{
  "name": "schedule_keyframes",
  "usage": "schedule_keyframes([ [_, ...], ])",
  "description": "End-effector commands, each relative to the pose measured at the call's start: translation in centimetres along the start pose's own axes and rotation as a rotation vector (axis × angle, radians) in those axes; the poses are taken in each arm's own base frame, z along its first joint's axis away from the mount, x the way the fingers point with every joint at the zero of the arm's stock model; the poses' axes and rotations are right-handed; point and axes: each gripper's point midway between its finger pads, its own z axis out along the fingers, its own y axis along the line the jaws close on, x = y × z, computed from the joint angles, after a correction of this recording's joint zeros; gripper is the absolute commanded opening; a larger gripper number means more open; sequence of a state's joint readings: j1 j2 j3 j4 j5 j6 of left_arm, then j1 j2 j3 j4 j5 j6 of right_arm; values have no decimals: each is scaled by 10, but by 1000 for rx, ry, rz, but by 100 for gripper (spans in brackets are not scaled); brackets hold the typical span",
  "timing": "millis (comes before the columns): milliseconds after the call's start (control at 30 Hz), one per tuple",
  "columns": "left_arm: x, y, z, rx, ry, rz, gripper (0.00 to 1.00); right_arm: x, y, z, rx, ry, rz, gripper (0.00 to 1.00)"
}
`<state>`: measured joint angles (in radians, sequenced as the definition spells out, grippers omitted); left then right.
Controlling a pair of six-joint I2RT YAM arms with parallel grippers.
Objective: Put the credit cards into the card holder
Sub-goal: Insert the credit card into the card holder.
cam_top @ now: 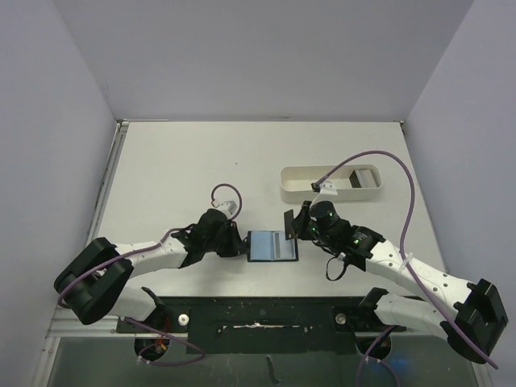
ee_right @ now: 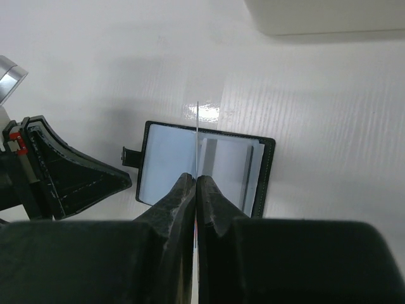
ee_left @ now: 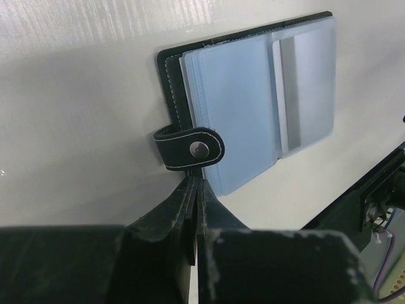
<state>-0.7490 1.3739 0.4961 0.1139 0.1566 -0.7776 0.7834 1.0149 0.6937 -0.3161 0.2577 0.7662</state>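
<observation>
The card holder lies open on the table, a black case with bluish-grey pockets. My left gripper is at its left edge, shut, with its tips pinching the edge of the snap tab. My right gripper is shut on a credit card and holds it on edge. In the right wrist view the card shows as a thin line above the holder's middle, between my shut fingers. More cards, black and whitish, lie in the white tray.
The long white oval tray stands behind my right gripper; its edge shows at the top of the right wrist view. The left gripper shows to the left of the holder. Purple cables loop over both arms.
</observation>
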Motion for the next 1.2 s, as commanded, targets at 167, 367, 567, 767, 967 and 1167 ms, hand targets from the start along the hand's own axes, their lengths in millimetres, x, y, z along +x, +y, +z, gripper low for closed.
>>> schedule_keyframes([
  [167,-8,-10,8,61,-32,16,0,9,33,24,-159,-25,139,0],
  [367,-7,-1,10,20,-32,8,0,28,30,39,-176,17,153,0],
  [567,-4,3,11,10,-25,6,0,42,23,47,-184,48,176,0],
  [767,-2,2,12,15,-20,0,0,57,8,54,-171,73,210,0],
  [967,2,1,15,26,-4,-8,0,71,-8,59,-154,99,239,0],
  [1167,6,3,19,22,8,-10,0,81,-10,64,-171,127,263,0],
])
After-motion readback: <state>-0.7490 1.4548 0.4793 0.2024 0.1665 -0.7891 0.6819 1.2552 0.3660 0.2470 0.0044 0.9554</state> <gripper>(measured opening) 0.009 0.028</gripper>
